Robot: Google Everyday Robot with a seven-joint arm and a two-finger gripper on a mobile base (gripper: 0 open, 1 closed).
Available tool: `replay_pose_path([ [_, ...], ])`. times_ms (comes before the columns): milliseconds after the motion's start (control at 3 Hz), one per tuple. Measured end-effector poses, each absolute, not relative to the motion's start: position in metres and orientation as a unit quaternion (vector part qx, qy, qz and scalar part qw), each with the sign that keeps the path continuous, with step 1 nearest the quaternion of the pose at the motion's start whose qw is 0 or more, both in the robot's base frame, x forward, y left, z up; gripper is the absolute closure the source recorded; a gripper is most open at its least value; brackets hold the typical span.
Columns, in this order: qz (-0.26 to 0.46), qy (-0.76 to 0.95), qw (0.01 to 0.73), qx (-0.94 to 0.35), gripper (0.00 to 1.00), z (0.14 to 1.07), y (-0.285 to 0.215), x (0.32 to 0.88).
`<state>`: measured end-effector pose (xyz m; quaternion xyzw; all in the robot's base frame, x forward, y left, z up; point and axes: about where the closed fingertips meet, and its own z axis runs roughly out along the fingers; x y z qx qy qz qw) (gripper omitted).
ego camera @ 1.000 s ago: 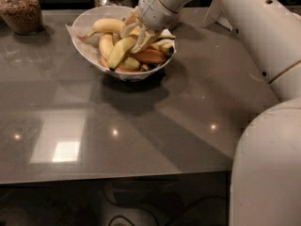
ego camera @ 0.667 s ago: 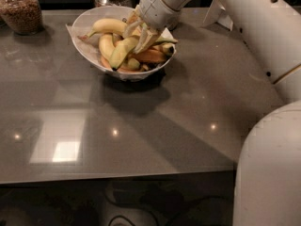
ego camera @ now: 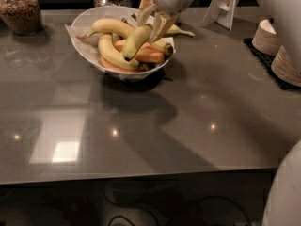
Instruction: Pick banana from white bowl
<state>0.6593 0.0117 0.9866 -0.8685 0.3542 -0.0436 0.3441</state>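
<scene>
At bowl rim, gripper around banana

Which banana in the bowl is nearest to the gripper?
The greenish-yellow banana, tilted with its dark tip down; the gripper holds its upper end. The others lie lower in the white bowl.

Grain jar, grey table, white stand

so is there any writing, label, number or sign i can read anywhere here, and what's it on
none: no word, label, number or sign is readable in this view.
white folded card stand at the back: no writing visible.
glass jar of brown grains: no label visible.
gripper, over the wide white bowl at the greenish-yellow banana: no marking visible.
</scene>
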Motion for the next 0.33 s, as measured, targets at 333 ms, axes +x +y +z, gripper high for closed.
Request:
replay_pose_path([
  [333,-0.056,0.368,0.34,-0.864,1.0,1.0086,-0.005,0.6414],
])
